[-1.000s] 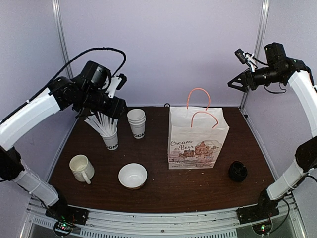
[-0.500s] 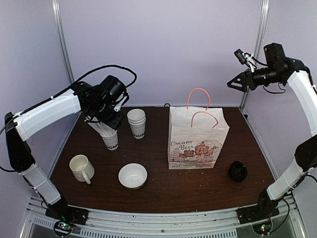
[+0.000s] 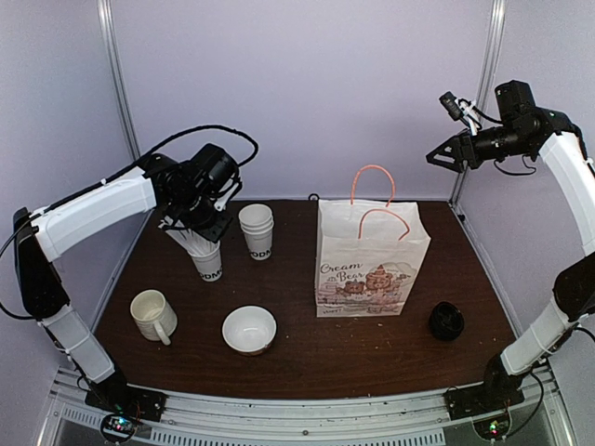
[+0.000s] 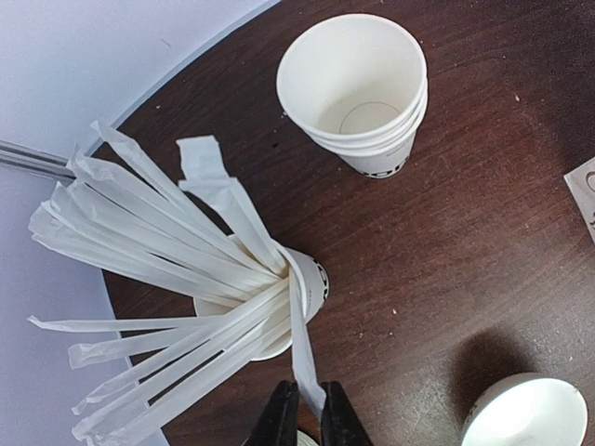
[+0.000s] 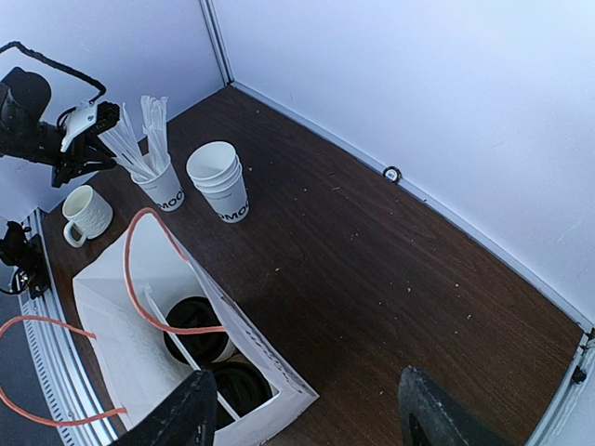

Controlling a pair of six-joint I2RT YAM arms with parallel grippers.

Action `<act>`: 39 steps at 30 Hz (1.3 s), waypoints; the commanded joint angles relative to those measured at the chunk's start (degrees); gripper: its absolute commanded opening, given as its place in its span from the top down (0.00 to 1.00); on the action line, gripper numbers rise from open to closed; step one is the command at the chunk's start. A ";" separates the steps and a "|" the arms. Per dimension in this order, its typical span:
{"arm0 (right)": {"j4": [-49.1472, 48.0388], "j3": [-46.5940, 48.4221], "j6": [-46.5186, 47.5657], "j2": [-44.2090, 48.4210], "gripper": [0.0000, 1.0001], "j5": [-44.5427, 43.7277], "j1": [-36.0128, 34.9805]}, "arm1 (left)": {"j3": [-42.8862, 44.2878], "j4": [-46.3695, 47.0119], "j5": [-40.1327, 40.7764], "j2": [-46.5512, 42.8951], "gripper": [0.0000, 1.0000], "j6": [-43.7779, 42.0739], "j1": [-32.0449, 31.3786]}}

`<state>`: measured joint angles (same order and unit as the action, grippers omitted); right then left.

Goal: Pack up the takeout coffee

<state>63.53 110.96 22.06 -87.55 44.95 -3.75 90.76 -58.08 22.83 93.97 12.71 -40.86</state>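
**A:** While the left gripper (image 4: 310, 420) hangs over the white paper cup holding wrapped straws (image 4: 314, 283), how do its fingers stand?

**B:** Almost together. They pinch the upper end of one white paper-wrapped straw (image 4: 299, 344) that leans out of that cup. The other straws fan away to the side, untouched.

**A:** Right gripper (image 5: 307, 376)?

**B:** High at the far right corner of the cell, above the table. Fingers spread wide, nothing between them, touching nothing.

**A:** Location of the takeout coffee (image 5: 197, 336)?

**B:** Both black-lidded cups (image 5: 237, 388) stand side by side inside the white printed paper bag with orange cord handles (image 3: 372, 255), as the right wrist view shows from above. The bag is upright at mid-table with its mouth open, and the handles arch over the opening.

**A:** Surroundings?

**B:** A stack of lidless white paper cups (image 3: 257, 228) is just beside the straw cup, not touching it. A white ceramic handled mug (image 3: 153, 314) and a round white bowl (image 3: 249, 329) sit nearer the arm bases. A black round object (image 3: 446, 321), lid-like, lies on the dark brown table (image 3: 307, 362) right of the bag, apart from it.
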 commanded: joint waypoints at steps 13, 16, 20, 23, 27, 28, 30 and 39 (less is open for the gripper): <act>-0.95 0.82 -1.06 -1.28 0.31 1.17 0.41 | 6.66 -4.41 0.27 -8.06 1.00 -2.10 0.34; -0.99 0.92 -1.14 -1.40 0.31 1.43 0.41 | 6.16 -4.71 0.42 -9.74 1.00 -1.71 0.34; -0.90 1.00 -1.15 -1.40 0.31 1.40 0.41 | 7.50 -4.79 -0.76 -11.30 1.00 -2.17 0.34; -0.90 1.05 -1.15 -1.32 0.31 1.28 0.41 | 10.12 -4.76 -0.42 -12.44 1.00 -2.87 0.30; -0.90 0.95 -1.06 -1.18 0.31 1.12 0.41 | 14.32 -4.44 -2.96 -14.09 1.00 -4.22 0.34; -0.88 0.94 -1.06 -1.14 0.31 0.99 0.41 | 15.80 -4.44 -3.82 -14.24 1.00 -4.31 0.34; -0.90 0.84 -0.97 -1.13 0.31 0.80 0.41 | 18.09 -4.52 -5.93 -14.52 1.00 -4.31 0.29; -0.87 0.85 -0.82 -1.01 0.31 0.62 0.41 | 23.05 -1.89 -19.77 -16.41 1.00 -2.38 0.29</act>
<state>63.20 111.02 21.21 -88.86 45.19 -3.75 112.22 -63.29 12.51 78.54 9.52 -40.86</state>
